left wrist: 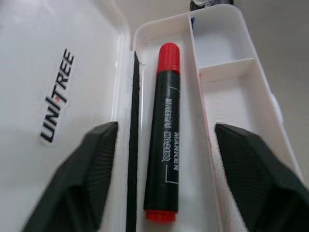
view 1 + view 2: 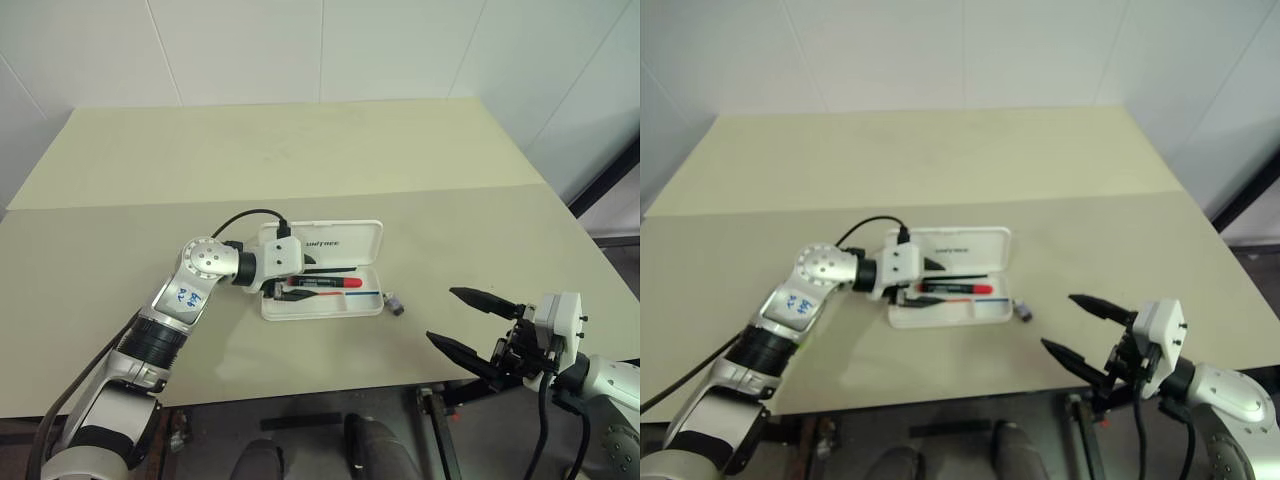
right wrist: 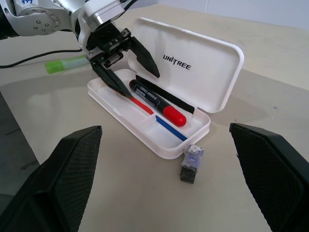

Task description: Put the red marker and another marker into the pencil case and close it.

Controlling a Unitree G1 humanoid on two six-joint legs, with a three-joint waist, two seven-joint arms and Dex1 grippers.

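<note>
Beige tabletop (image 2: 300, 160) carries everything. At the left, the left gripper (image 3: 126, 75) reaches in over the near left end of the pencil case (image 2: 322, 270), its two black fingers (image 1: 84, 181) spread wide apart and holding nothing. One finger stands over the tray on the side towards the table's front edge, the other by the raised lid, and the red marker (image 2: 325, 283) lies free in the gap between them. From the wrist view I cannot tell whether either fingertip touches the plastic.

That marker rests flat in the long compartment of the tray nearest the hinge. Its long axis runs along the case, parallel to the table's front edge, with the red cap pointing towards the table's right edge and the red tail end under the left gripper. A thin black strip (image 1: 133, 145) lies just beside it on the hinge side.

The case sits open near the middle of the table, lid tipped back towards the far edge. Behind the left arm, towards the table's left edge, the green highlighter (image 3: 67, 63) lies on the bare surface, outside the case. A small grey block (image 2: 396, 302) stands just beside the case's near right corner.

Over the front right corner of the table, the right gripper (image 2: 462, 320) hangs with its fingers fully parted and empty, pointing towards the case.
</note>
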